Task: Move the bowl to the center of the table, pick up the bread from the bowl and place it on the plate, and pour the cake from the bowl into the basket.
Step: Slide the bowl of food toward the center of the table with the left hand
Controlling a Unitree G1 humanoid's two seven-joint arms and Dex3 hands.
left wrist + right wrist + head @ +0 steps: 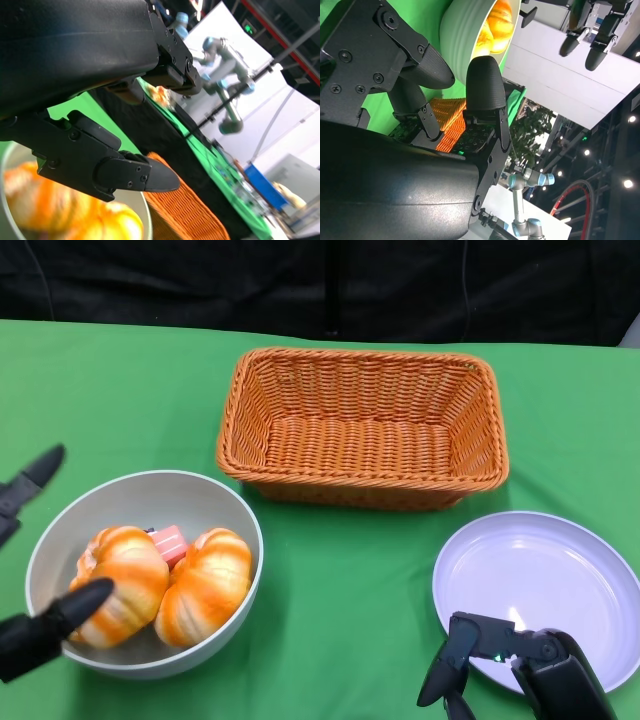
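Left hand (35, 570) spread astride bowl (205, 502) rim, gripping nothing | right hand (500, 660) nearly closed, empty, hovering by plate (600, 570) | risk: one-sided push tips bowl, spills bread (205, 585)

The basket (362, 427) is rough woven orange wicker. The bowl (215, 502) looks smooth, matt grey; the plate (540, 590) glossy pale purple. Green cloth (350, 600) covers the table.

The left hand (35, 625) sits at eight o'clock, fingers spread wide apart and holding nothing. The right hand (505, 665) sits at five o'clock, fingers nearly closed and angled downward, also holding nothing.
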